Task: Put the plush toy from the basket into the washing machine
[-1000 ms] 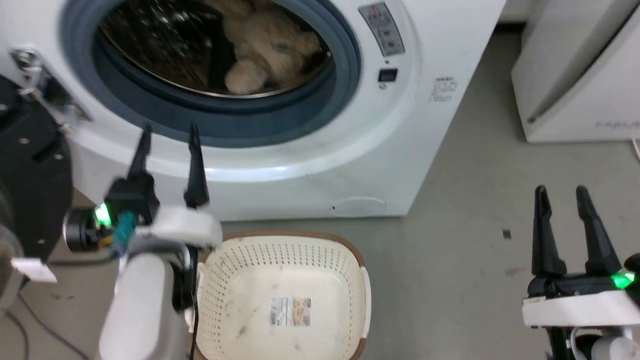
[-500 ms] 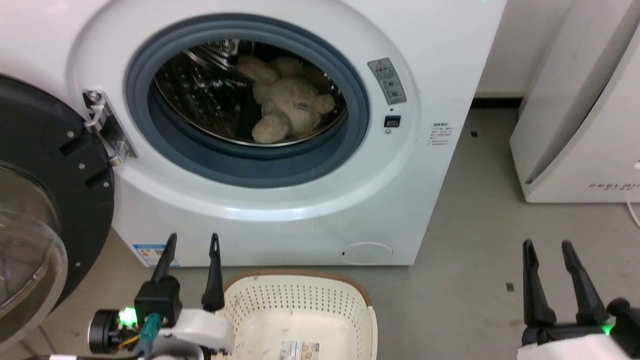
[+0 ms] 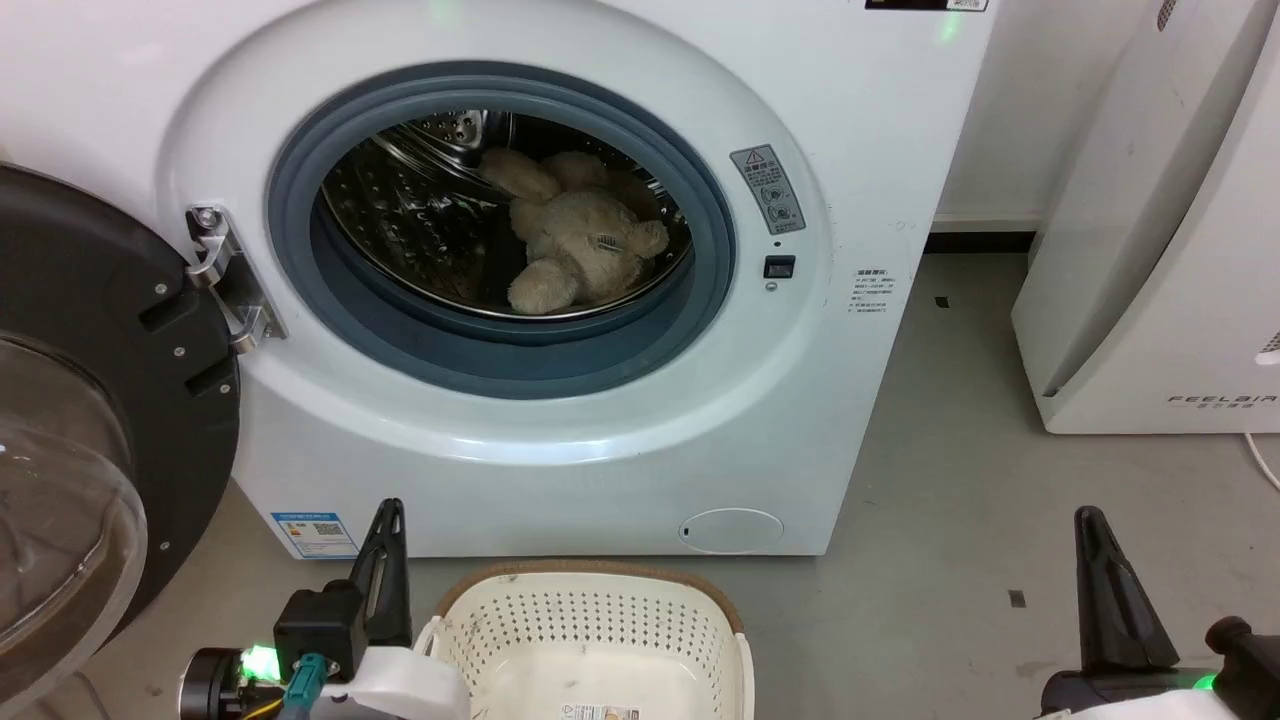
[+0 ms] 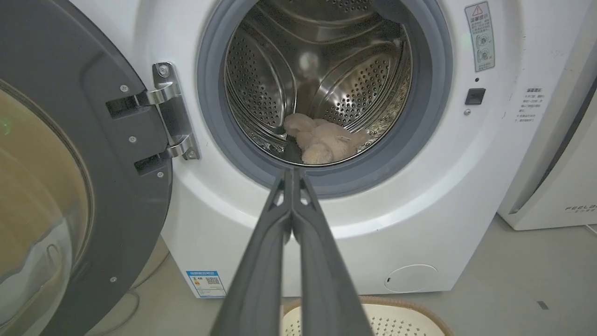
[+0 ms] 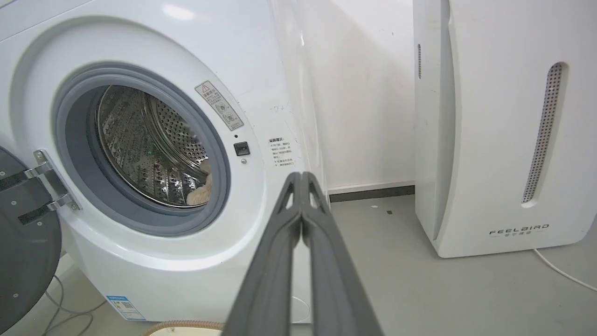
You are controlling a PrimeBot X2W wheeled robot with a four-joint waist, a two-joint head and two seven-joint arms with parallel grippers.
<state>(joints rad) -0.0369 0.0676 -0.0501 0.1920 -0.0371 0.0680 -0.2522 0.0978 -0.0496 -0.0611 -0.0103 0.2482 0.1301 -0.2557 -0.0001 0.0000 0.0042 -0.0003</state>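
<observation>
The plush toy [image 3: 575, 250] lies inside the steel drum of the washing machine [image 3: 600, 440], low and toward the right; it also shows as a cream heap [image 4: 322, 142] in the left wrist view. The basket [image 3: 590, 620] stands on the floor in front of the washer, with nothing in it but the sticker on its floor. My left gripper [image 3: 390, 512] hangs just left of the basket, shut with its fingertips pressed together [image 4: 291, 172] and nothing between them. My right gripper [image 3: 1092, 520] sits at the lower right over bare floor, also shut [image 5: 302, 176] on nothing.
The black-framed glass door [image 3: 90, 400] stands swung open at the left, close to my left arm. A white FEELBIRD appliance [image 3: 1160, 250] stands at the right with a cable [image 3: 1262, 460] on the floor. Grey floor lies between it and the washer.
Both grippers have shut; their fingers stood apart in the earlier frames. The head camera has tilted up, so the washer opening sits lower in view and both arms sit nearer the bottom edge.
</observation>
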